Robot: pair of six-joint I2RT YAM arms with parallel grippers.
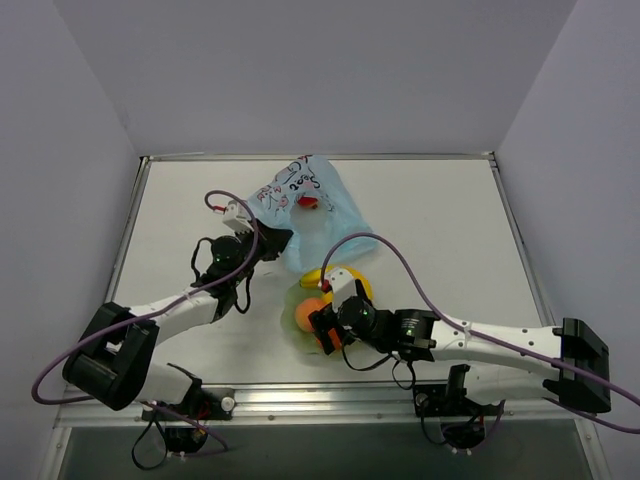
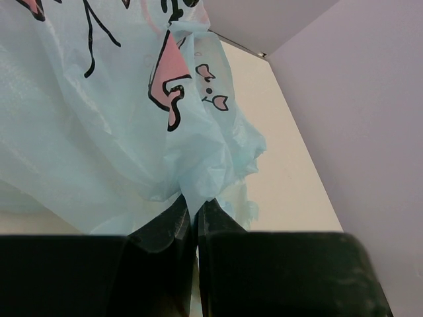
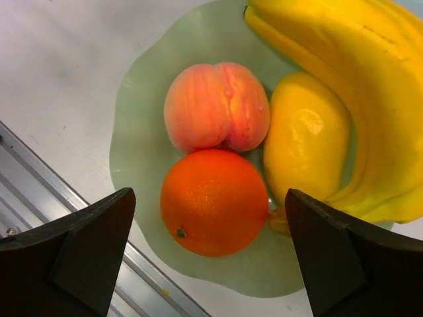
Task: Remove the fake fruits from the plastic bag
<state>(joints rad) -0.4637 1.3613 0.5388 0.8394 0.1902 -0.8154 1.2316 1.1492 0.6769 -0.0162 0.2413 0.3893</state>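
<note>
My left fingers (image 2: 168,228) are clenched on a fold of the light-blue plastic bag (image 2: 99,132), probably to steady it on the worktop (image 1: 440,220). My right fingers (image 3: 86,251) hang spread wide and empty above the green bowl (image 3: 132,152), near the front edge, where the orange (image 3: 215,201), peach (image 3: 215,105), mango (image 3: 307,142) and banana (image 3: 350,59) lie together. A red apple (image 1: 310,203) shows through the bag, farther back.
</note>
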